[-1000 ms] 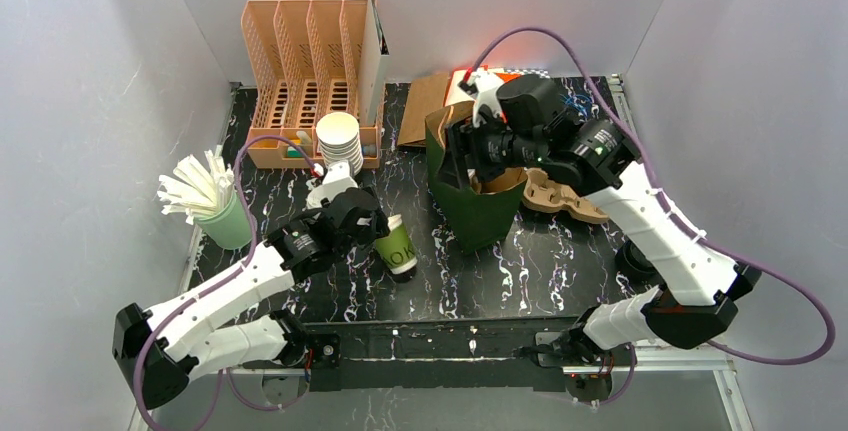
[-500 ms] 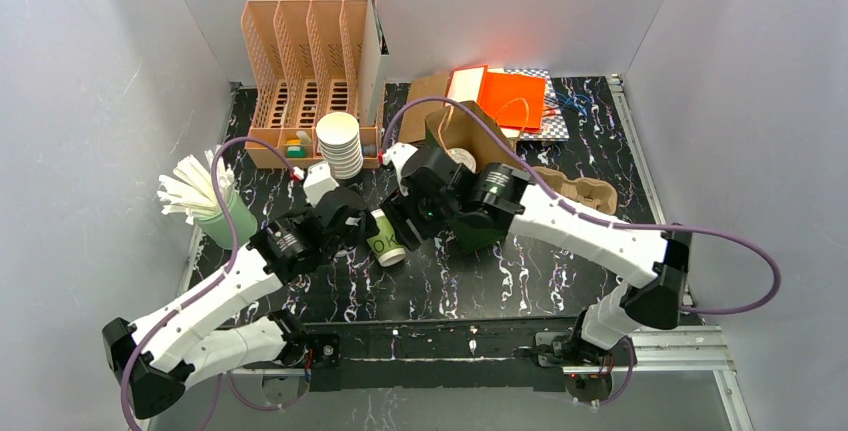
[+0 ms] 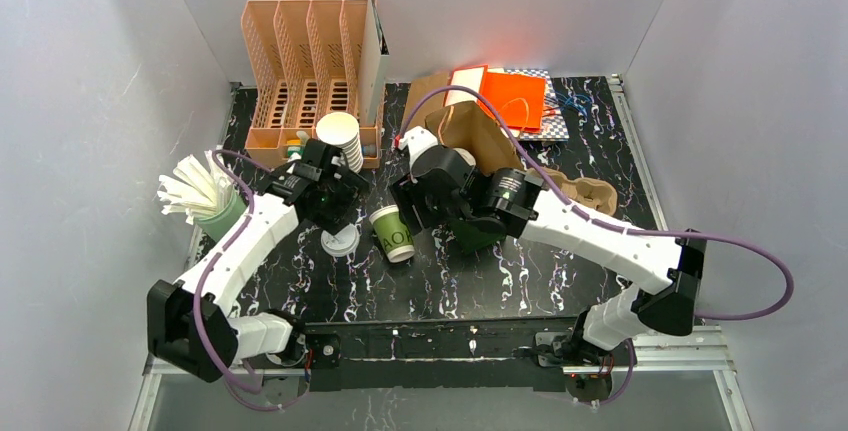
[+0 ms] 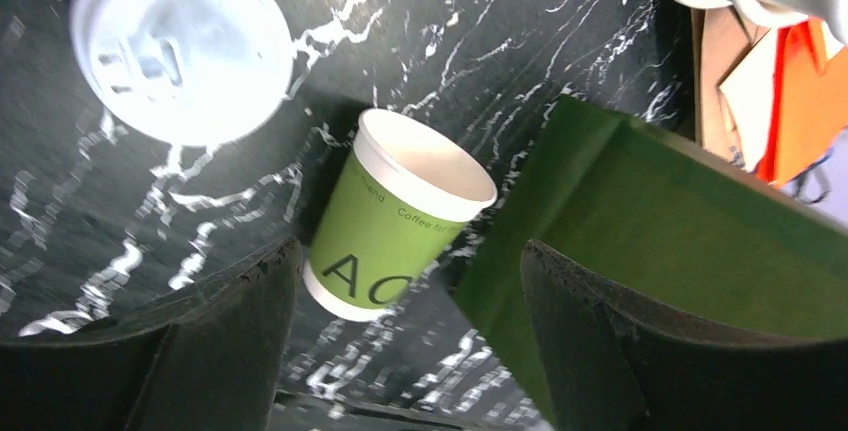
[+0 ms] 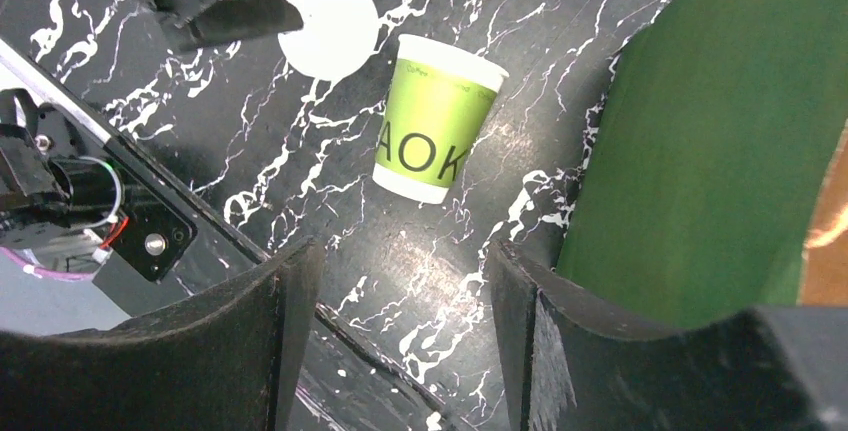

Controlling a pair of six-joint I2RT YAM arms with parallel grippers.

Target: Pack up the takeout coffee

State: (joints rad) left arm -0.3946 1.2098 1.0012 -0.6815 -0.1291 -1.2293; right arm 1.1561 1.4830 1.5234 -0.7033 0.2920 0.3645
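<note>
Jaws of the left gripper are standing wide apart and holding nothing. It is hanging over the black marble-patterned table, close above a loose white lid that is lying flat there. In the left wrist view the fingers are framing the lid and cup from above and touching neither.

Across from it, the right gripper is likewise gaping and empty, pointing down at the table just to the right of the takeout coffee cup.

That cup, green with a white rim and dark lettering, is lying on the table between the two grippers, on its side, its mouth uncovered. The lid is lying just beside it on its left, apart from it. On its right a dark green paper bag is standing open, close by but not touching.

Judging by this layout, the packing is already under way. The cup is lying out on its side and the bag is waiting open, but the lid is not yet going on the cup and the cup is not yet going into the bag.
</note>
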